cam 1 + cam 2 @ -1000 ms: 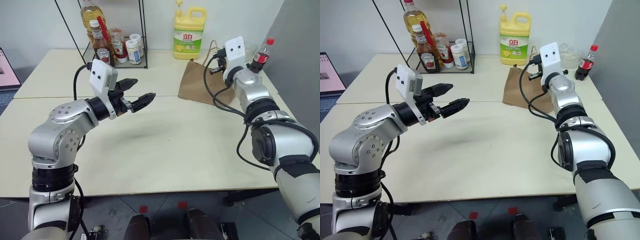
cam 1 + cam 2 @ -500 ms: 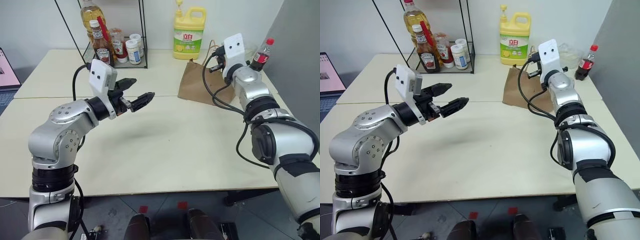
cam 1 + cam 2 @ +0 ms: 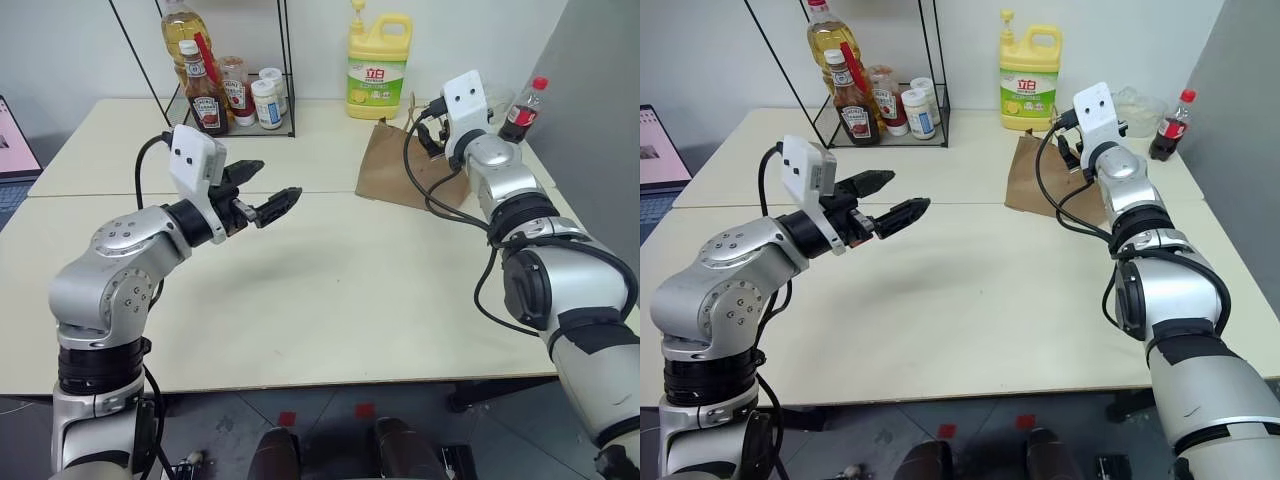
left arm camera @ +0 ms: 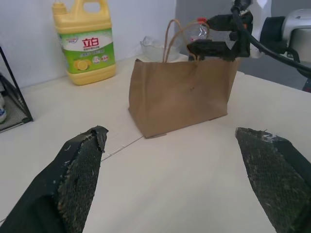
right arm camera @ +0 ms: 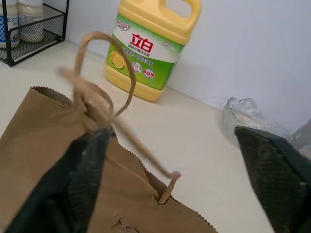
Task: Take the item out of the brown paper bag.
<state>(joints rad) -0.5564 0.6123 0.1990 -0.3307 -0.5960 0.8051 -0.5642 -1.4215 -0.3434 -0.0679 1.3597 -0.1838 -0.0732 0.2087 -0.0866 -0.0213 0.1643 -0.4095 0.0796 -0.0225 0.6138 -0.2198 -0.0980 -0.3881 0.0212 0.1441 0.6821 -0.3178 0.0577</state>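
So the right gripper (image 4: 214,41) is sitting right at the top edge of the brown paper bag (image 3: 405,170), fingers spread wide with nothing in them. From its own wrist camera one finger sits right by the looped paper handles (image 5: 104,92) and the other is way off to the side, so the bag mouth is roughly between them.

The bag stands upright on the table (image 3: 330,290) at about 1 o'clock from the middle of the tabletop, with the yellow detergent jug (image 3: 378,65) just behind it at roughly 11 o'clock from the bag. The item itself isn't visible; I'd guess it's down inside.

If I were doing this step: the mouth looks pretty pinched shut, so I'd get one finger inside the rim and pull it open without snagging a handle. That thin paper will probably tip or slide, so go slow and maybe brace it.

Pose-wise, the right arm is stretched far forward, its gripper pointing about level at the bag's top. The left gripper (image 3: 258,192) hangs over the table at about 10 o'clock, also released and empty, aimed towards the bag but well apart from it.
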